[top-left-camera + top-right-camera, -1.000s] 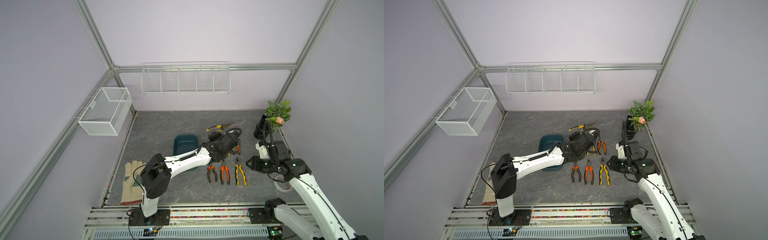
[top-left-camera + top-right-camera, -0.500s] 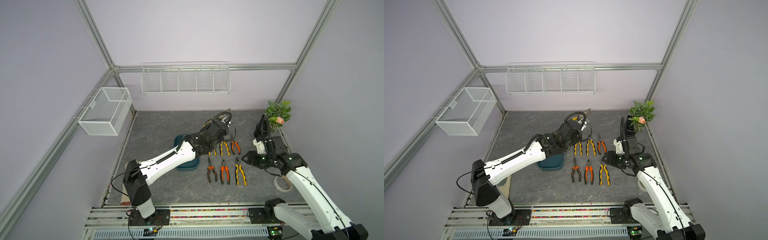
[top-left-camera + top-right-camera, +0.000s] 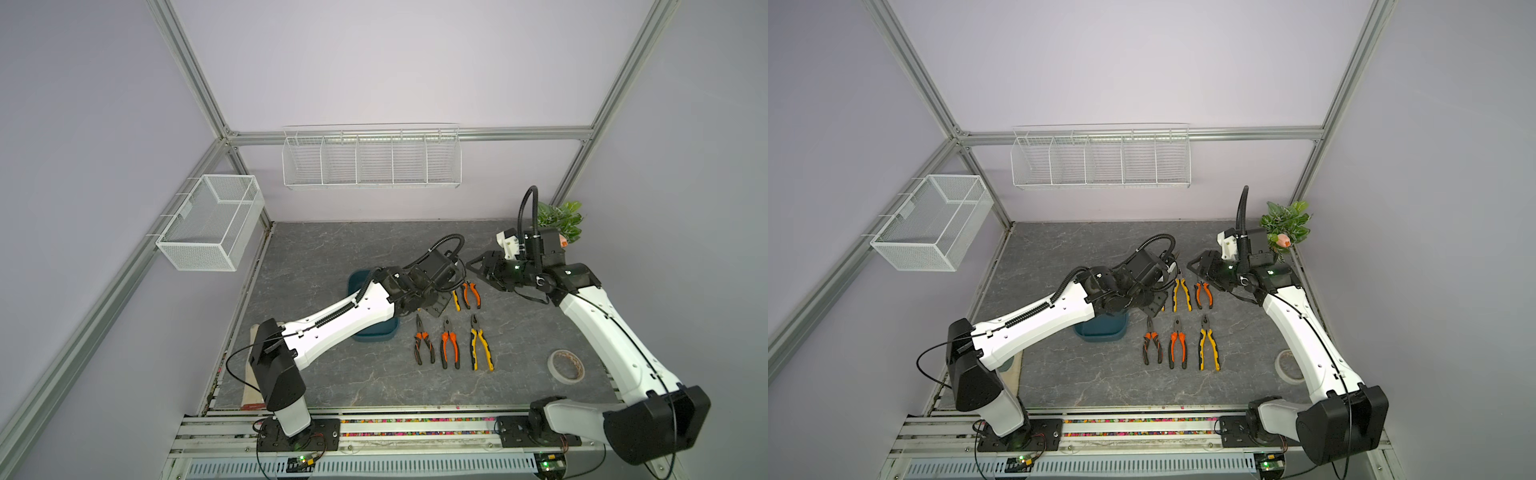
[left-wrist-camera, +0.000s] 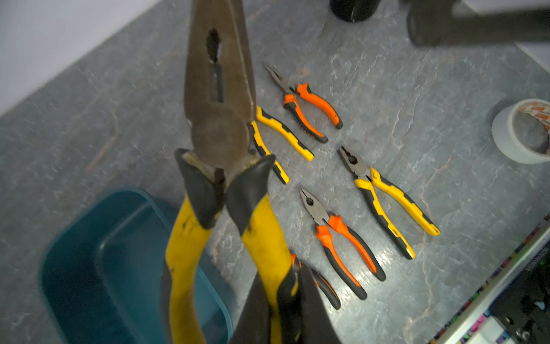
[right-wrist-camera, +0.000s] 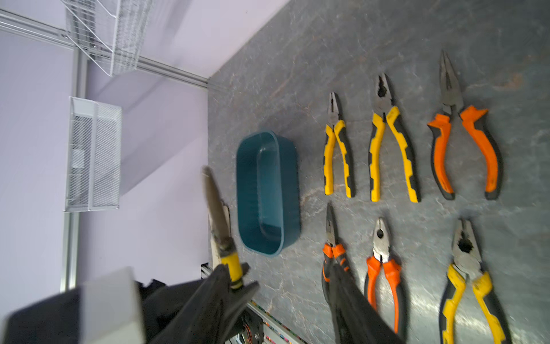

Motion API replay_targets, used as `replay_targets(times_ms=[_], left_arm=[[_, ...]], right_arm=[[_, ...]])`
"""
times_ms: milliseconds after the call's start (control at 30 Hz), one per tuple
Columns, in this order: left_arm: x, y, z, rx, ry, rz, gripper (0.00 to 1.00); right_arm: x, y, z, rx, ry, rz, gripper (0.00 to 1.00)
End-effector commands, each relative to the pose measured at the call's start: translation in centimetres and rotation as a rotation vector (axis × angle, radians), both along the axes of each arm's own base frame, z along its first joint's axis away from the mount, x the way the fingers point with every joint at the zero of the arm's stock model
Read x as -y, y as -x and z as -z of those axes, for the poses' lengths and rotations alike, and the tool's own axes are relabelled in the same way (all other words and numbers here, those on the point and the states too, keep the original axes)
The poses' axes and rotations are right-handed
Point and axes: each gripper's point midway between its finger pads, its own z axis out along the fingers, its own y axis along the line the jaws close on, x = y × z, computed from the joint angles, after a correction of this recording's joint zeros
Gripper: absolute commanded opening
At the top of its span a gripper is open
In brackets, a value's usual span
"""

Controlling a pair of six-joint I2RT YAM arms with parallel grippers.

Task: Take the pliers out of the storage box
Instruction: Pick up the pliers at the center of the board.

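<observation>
A dark teal, round-cornered plastic storage box (image 3: 376, 334) lies half under the left arm in both top views; the right wrist view bares its smooth floor. At its three o'clock the left tool (image 3: 434, 304) is clenched on yellow-handled long-nosed steel pliers (image 4: 220, 119). Six more pliers (image 5: 381, 256) lie in two rows on the grey veined surface (image 3: 332, 249). The right tool (image 3: 480, 266), at two o'clock, hangs released.
</observation>
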Motion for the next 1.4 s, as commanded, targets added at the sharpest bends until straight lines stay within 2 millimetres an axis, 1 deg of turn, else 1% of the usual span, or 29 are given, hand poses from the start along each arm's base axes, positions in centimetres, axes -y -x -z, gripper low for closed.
replay_targets(times_ms=[0, 133, 200, 400, 533, 633, 800, 900, 967, 1000, 1033, 1133, 1167, 1200, 1233, 1300, 1333, 1367], left_arm=[[0.9, 0.6, 0.5, -0.069, 0.080, -0.039, 0.00], [1.1, 0.6, 0.5, -0.077, 0.100, -0.056, 0.00], [1.3, 0.6, 0.2, -0.083, 0.114, -0.056, 0.00], [2.0, 0.8, -0.3, -0.100, 0.144, -0.045, 0.00], [2.3, 0.9, -0.3, -0.112, 0.157, -0.043, 0.00], [2.4, 0.9, -0.5, -0.113, 0.167, -0.043, 0.00], [2.4, 0.8, -0.8, -0.108, 0.175, -0.044, 0.00], [2.5, 0.8, -1.1, -0.105, 0.181, -0.043, 0.00], [2.6, 0.8, -1.2, -0.107, 0.189, -0.041, 0.00], [2.7, 0.9, -1.3, -0.111, 0.195, -0.039, 0.00], [2.8, 0.9, -1.4, -0.112, 0.201, -0.038, 0.00], [2.8, 1.0, -1.5, -0.121, 0.209, -0.036, 0.00], [2.8, 1.0, -1.6, -0.120, 0.209, -0.035, 0.03], [2.8, 1.1, -1.6, -0.124, 0.212, -0.032, 0.23], [2.7, 1.3, -1.9, -0.127, 0.224, -0.023, 0.36], [2.7, 1.6, -2.3, -0.128, 0.249, -0.001, 0.47], [2.4, 1.7, -2.9, -0.124, 0.263, -0.004, 0.54], [2.1, 1.8, -3.2, -0.121, 0.268, -0.004, 0.65]], right_arm=[[-1.2, -0.9, -1.0, 0.013, -0.101, -0.022, 0.55], [-2.1, -1.2, 0.0, 0.010, -0.157, -0.044, 0.53], [-2.7, -1.3, 0.5, 0.019, -0.183, -0.070, 0.52], [-4.5, -1.7, 1.3, 0.036, -0.236, -0.133, 0.50], [-5.1, -1.9, 1.6, 0.039, -0.241, -0.151, 0.50], [-5.5, -1.8, 2.4, 0.019, -0.241, -0.162, 0.49], [-6.5, -1.1, 3.1, 0.009, -0.242, -0.187, 0.43], [-7.0, -0.6, 3.2, 0.015, -0.236, -0.200, 0.34], [-7.3, -0.5, 3.5, 0.013, -0.236, -0.206, 0.21], [-7.3, -0.5, 3.6, 0.011, -0.235, -0.205, 0.12], [-7.3, -0.5, 3.8, 0.008, -0.234, -0.205, 0.07], [-7.3, -0.5, 3.8, 0.013, -0.236, -0.203, 0.07], [-7.3, -0.5, 3.7, 0.019, -0.236, -0.205, 0.07], [-7.2, -0.5, 3.6, 0.024, -0.234, -0.203, 0.07], [-7.1, -0.5, 3.4, 0.030, -0.231, -0.202, 0.07], [-6.8, -0.4, 3.1, 0.036, -0.222, -0.202, 0.07], [-6.5, -0.4, 2.9, 0.040, -0.216, -0.200, 0.07], [-6.2, -0.4, 2.6, 0.049, -0.209, -0.197, 0.07]])
